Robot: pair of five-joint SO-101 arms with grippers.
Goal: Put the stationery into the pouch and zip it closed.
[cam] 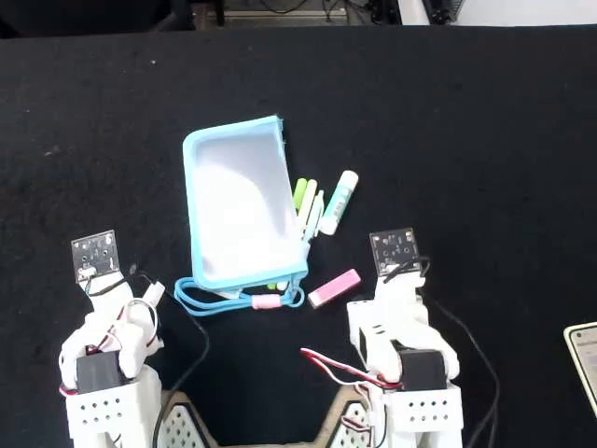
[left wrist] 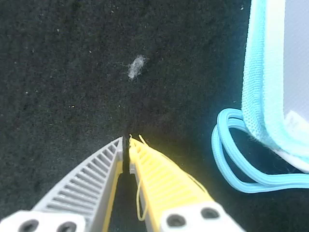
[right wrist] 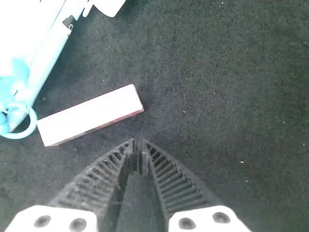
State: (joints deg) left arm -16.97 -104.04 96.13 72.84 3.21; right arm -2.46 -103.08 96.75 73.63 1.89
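Left wrist view: the pouch (left wrist: pixel 275 72), off to one side of my left pincer (left wrist: pixel 126 141), is cut by the frame edge, and so is its cord (left wrist: pixel 231 159). Ahead of the right pincer (right wrist: pixel 140 145) a white item (right wrist: pixel 107 6) is clipped; I can't identify it. The pens (cam: pixel 308 201) are partly hidden by the pouch edge, so I can't count them. A flat object (cam: pixel 583 359) outboard of the right pincer is cut off.

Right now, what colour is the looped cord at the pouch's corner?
Light blue cord, clearest in the left wrist view.

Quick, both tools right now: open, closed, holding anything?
Left tool: closed, holding nothing.
Right tool: closed, holding nothing.
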